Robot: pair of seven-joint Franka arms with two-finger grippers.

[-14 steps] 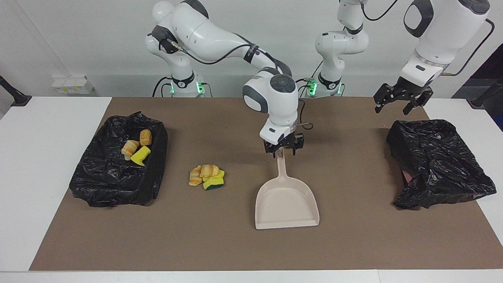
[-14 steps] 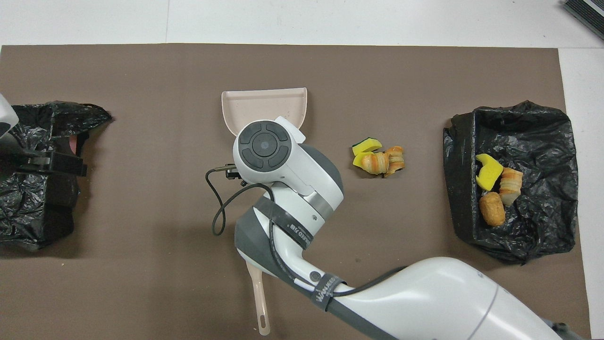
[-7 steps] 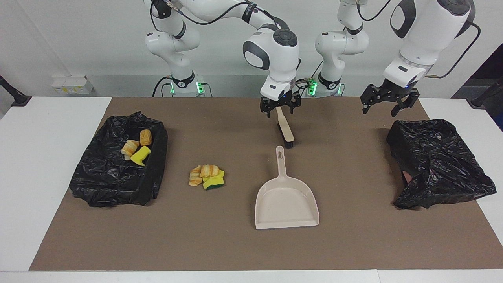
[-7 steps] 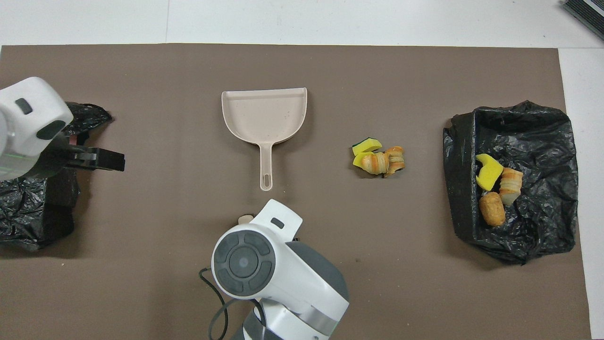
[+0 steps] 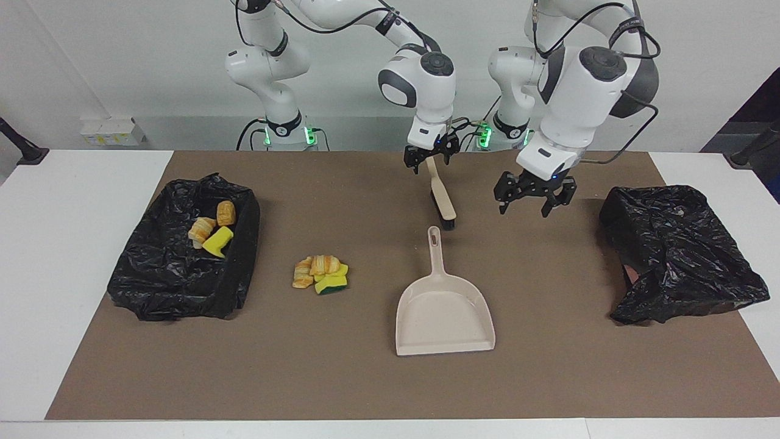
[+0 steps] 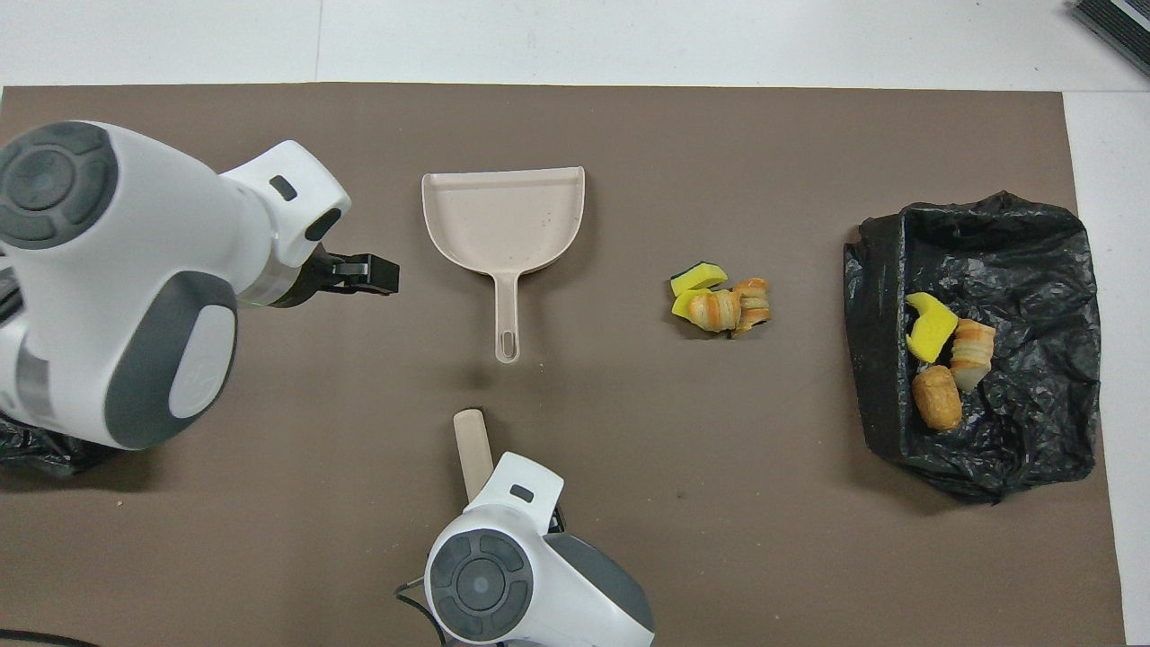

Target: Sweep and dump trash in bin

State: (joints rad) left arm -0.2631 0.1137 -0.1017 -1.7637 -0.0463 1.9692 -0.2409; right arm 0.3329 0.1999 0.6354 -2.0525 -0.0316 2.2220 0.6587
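A heap of trash, striped bread-like lumps and yellow sponge, lies on the brown mat between the dustpan and the bin. More trash sits inside the black-bagged bin at the right arm's end. The beige dustpan lies flat, with its handle pointing at the robots. Nearer the robots lies the brush. My right gripper is open, its fingers well above the brush handle. My left gripper hangs open and empty over the mat, beside the dustpan's handle.
A second black bag lies crumpled at the left arm's end of the mat. White tabletop borders the mat on both sides. In the overhead view the right wrist hides its own fingers.
The right gripper let go of the dustpan handle and drew back over the brush handle. The left arm swung from over the crumpled bag toward the middle and came lower.
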